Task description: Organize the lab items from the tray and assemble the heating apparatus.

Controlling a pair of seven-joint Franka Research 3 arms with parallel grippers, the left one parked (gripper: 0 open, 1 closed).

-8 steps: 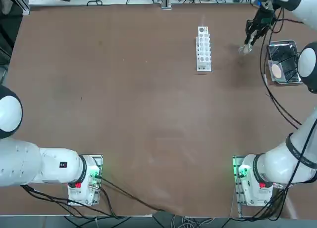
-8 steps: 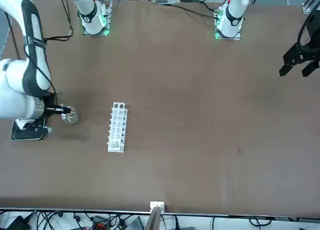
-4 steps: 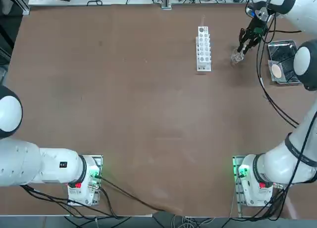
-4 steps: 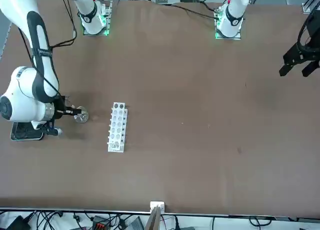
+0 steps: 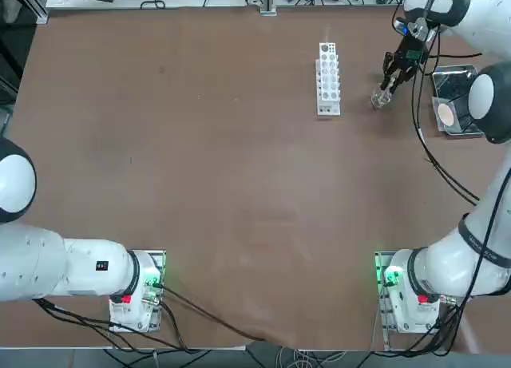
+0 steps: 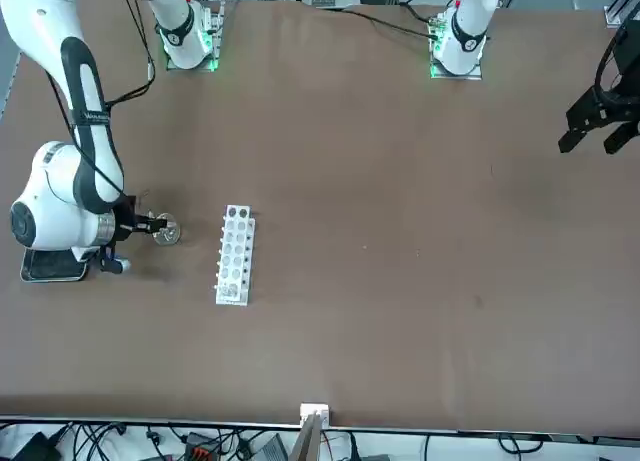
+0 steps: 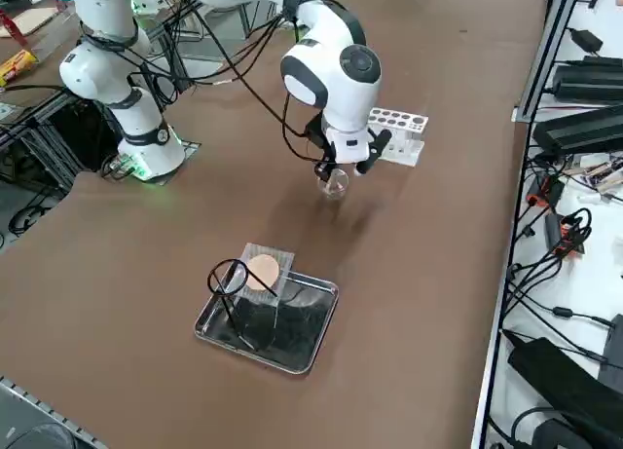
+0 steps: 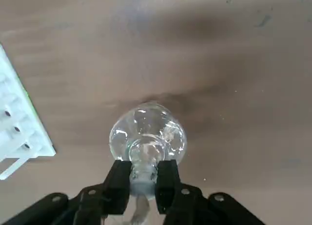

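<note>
I have the right gripper [image 8: 144,178] clamped on the neck of the small glass burner [image 8: 147,137] — in the wrist view both black fingers [image 8: 120,183] press the narrow top from either side, and the round clear bulb hangs below them over bare brown table [image 5: 200,160]. From overhead the burner [image 5: 382,97] sits at the tip of the right gripper [image 5: 385,89], in the far right part of the table, between the white test tube rack [image 5: 328,78] on its left and the metal tray [image 5: 471,132] on its right. It is near the rack but apart from it, and clear of the tray as well.

The side view shows the burner [image 7: 336,182] low over the table surface under the gripper [image 7: 336,172]; I cannot tell whether its base touches the wood or hangs just above. The arm's round white wrist housing stands directly above it.

Back in the tray [image 7: 216,330], the black wire ring stand [image 7: 232,293] stands upright at one end, its ring over the rim — the square grey mesh [image 7: 263,271] with its tan round centre leans against that same end, partly over the edge. In the front view the burner [image 6: 167,232] shows just beside the rack [image 6: 234,255], on the side toward the tray.
</note>
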